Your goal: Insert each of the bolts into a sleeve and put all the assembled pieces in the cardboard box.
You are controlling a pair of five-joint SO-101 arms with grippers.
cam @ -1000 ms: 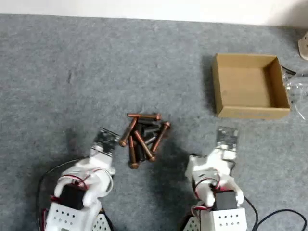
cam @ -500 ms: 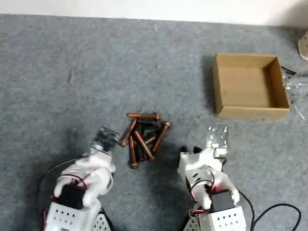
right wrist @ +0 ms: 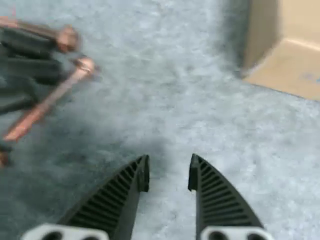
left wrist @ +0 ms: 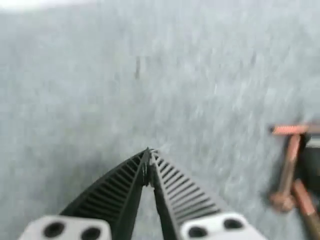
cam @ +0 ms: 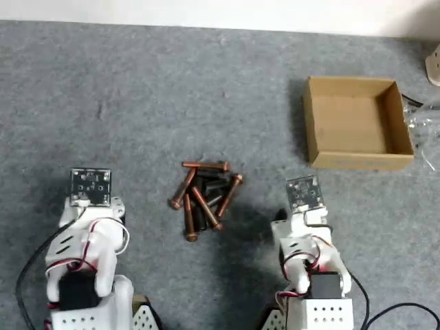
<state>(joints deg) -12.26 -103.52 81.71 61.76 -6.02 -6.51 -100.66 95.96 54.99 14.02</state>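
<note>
Left gripper swung away from bolts (closed).

Copper bolts piled over black sleeves, box apart.

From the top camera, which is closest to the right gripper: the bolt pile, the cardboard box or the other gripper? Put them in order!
1. cardboard box, just ahead and to its right, nearest by its front wall.
2. bolt pile, out to its left.
3. left gripper, far left, beyond the bolts.
</note>
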